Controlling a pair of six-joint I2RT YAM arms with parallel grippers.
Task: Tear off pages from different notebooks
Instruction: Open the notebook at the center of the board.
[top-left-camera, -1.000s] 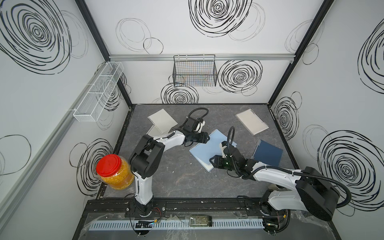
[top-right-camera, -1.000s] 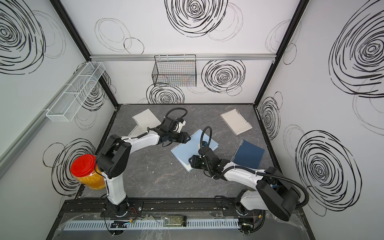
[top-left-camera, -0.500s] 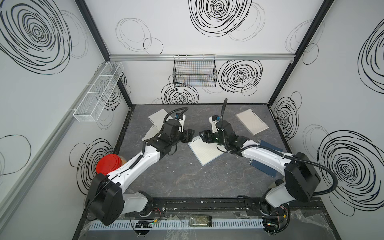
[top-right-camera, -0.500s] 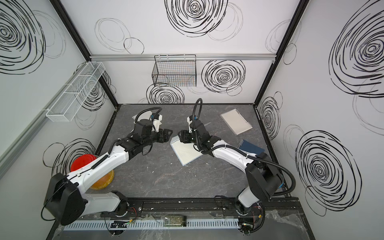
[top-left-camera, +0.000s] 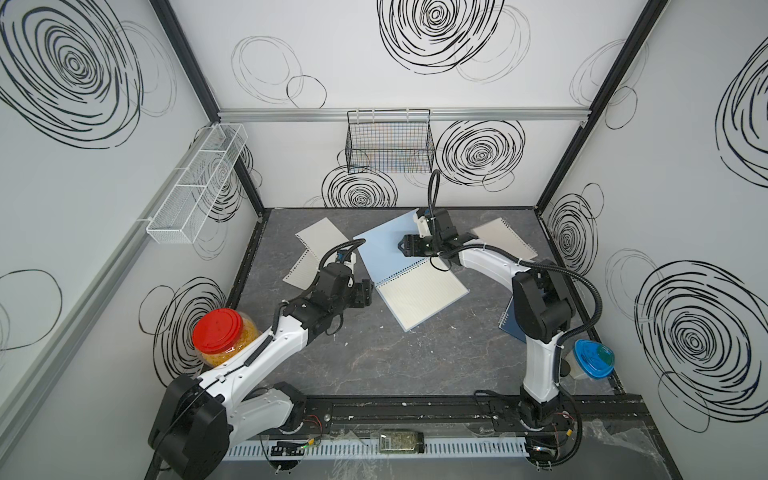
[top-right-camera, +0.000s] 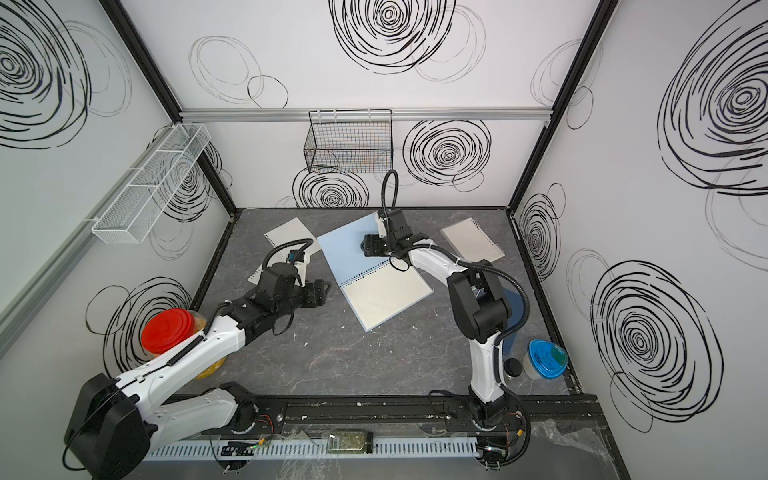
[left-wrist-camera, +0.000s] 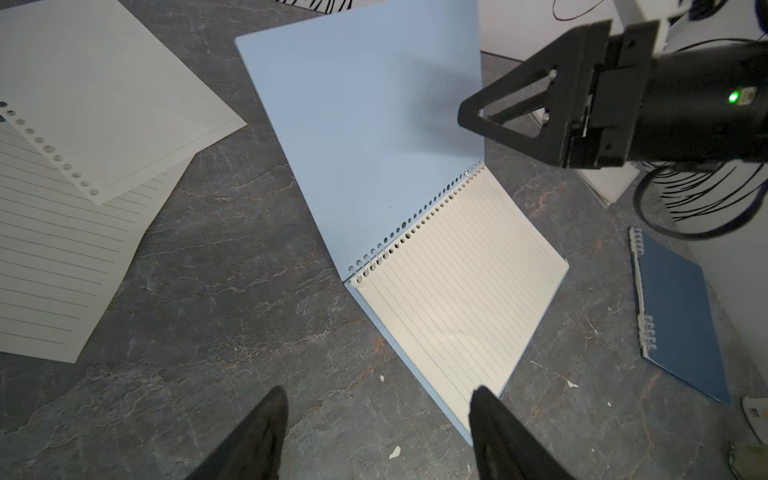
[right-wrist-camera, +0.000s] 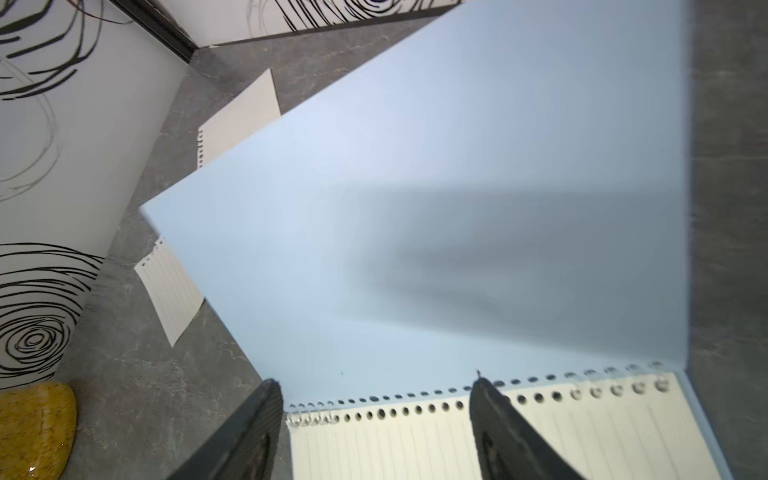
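The light-blue notebook lies open mid-table, its cover (top-left-camera: 382, 245) (top-right-camera: 345, 249) (left-wrist-camera: 365, 137) (right-wrist-camera: 415, 208) swung back and angled up from the wire spine, its lined page (top-left-camera: 419, 291) (top-right-camera: 386, 295) (left-wrist-camera: 457, 282) bare. My right gripper (top-left-camera: 403, 246) (top-right-camera: 365, 246) (right-wrist-camera: 374, 399) hovers open over the cover by the spine, holding nothing. At the page's left edge my left gripper (top-left-camera: 368, 293) (top-right-camera: 322, 293) (left-wrist-camera: 378, 415) is open and empty. Two loose pages (top-left-camera: 322, 237) (top-left-camera: 301, 270) (left-wrist-camera: 104, 104) lie at the back left. The clear-covered notebook (top-left-camera: 505, 241) sits at the back right. The right arm partly hides the navy notebook (left-wrist-camera: 681, 316) (top-left-camera: 509, 322).
A red-lidded jar (top-left-camera: 218, 332) stands at the left wall beside my left arm. A blue-lidded container (top-left-camera: 592, 359) sits in the front right corner. A black wire basket (top-left-camera: 388, 141) hangs on the back wall and a white mesh shelf (top-left-camera: 195, 187) on the left wall.
The light-blue notebook went from closed to open, its cover swung toward the back. My right gripper moved from the near edge to the far side and opened wider. My left arm drew back.
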